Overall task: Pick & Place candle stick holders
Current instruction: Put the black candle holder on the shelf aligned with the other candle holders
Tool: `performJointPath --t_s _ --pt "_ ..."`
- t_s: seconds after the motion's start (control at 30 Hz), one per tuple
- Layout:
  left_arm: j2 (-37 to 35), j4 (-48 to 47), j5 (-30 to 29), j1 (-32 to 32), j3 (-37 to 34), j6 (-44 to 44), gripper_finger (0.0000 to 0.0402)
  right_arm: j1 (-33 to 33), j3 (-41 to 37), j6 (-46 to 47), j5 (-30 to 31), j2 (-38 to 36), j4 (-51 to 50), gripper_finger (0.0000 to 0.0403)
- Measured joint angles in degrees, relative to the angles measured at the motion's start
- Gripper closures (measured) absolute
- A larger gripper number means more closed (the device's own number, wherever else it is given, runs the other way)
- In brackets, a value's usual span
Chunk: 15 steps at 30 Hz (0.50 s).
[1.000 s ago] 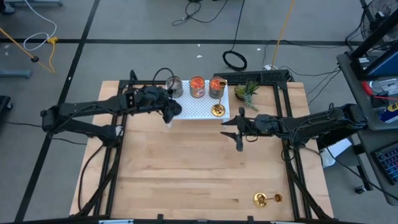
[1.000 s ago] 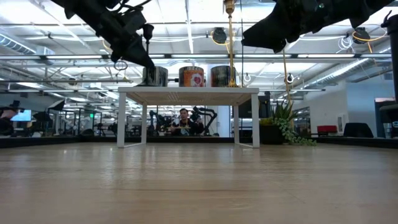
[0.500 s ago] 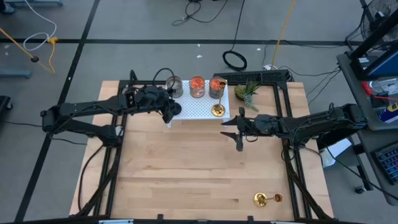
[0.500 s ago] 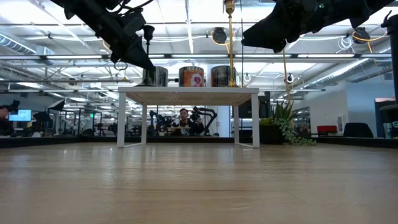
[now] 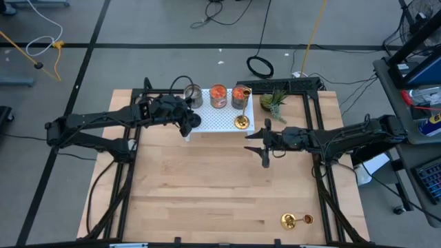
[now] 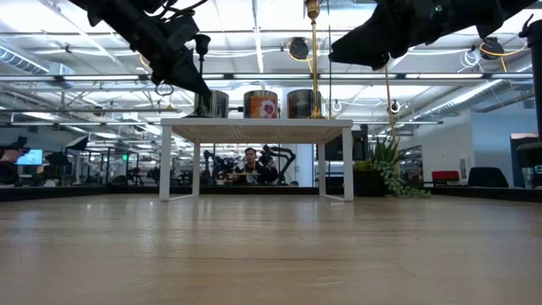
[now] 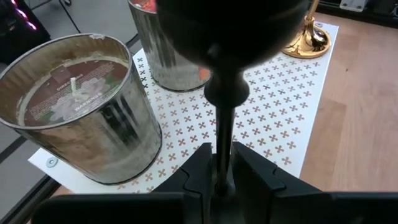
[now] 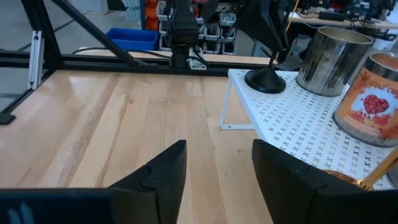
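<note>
Blocking the orange cup (image 7: 163, 43) (label unreadable): black holder (image 7: 231, 37).

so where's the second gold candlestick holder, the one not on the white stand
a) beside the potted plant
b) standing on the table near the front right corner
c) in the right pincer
b: the gold candlestick holder stands upright on the bare table, far from the white stand.
</note>
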Motion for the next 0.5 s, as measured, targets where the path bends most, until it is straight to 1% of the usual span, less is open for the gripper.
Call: performJointPath --t_s 0.17,0.23,0.5 --pt "0.0 -0.4 0.0 0.0 0.0 0.0 0.0332 1.2 0.0 -2.8 0.0 -0.1 -1.2 0.0197" --pt "0.0 -0.4 0.0 0.0 0.0 0.0 0.0323 1.8 0.0 -2.9 0.0 -0.1 -2.9 0.0188" --pt "0.0 -0.4 0.0 0.0 0.0 1.1 0.0243 4.8 0.0 -2.3 0.0 -2.9 -9.9 0.0164"
